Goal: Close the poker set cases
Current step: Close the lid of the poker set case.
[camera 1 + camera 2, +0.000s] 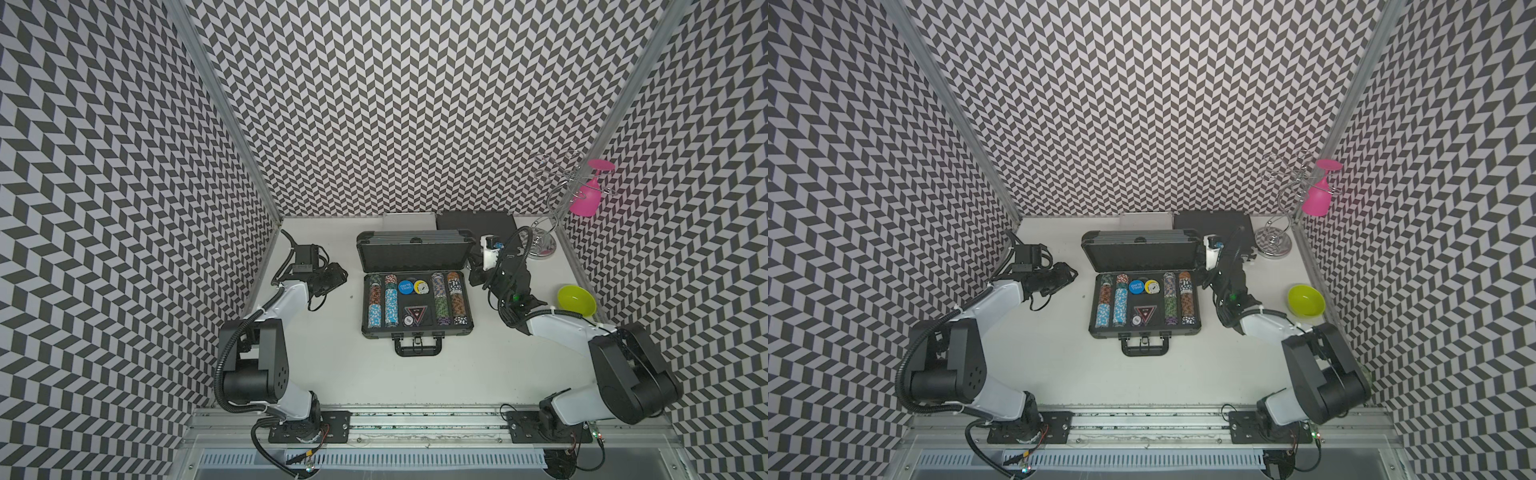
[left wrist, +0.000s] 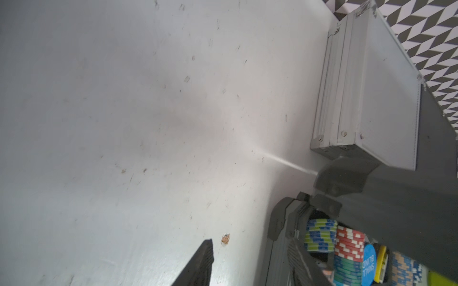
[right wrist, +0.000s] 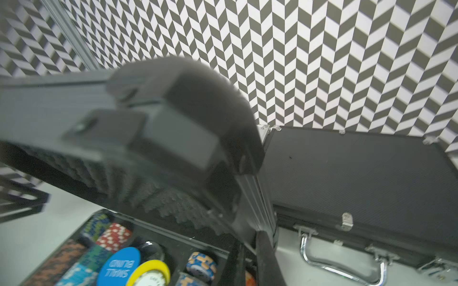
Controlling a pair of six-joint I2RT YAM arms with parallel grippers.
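Black ribbed plastic makes up the large case [image 1: 415, 259], which lies in the middle of both top views. Its lid is up and tilted back with the foam lining showing. Rows of chips [image 1: 390, 305] fill the base, and the handle [image 1: 417, 347] points to the lower edge of the frame.

Just above it in the frame, against the back wall, the small silver case [image 2: 386, 99] is shut. To that one's right the medium black case [image 3: 359, 178] with silver fittings lies flat and shut.

The right hand [image 1: 478, 276] sits at the right end of the upright lid. In the right wrist view the lid's corner is blurred, and one dark finger [image 3: 266, 260] shows beside its edge. Whether this hand grips anything I cannot tell.

The left hand [image 1: 334, 276] is left of the large case, apart from it, over bare surface [image 1: 332, 374]. Both fingers show in its wrist view, and it stands about half open.

A green bowl [image 1: 575, 301] sits at the right.
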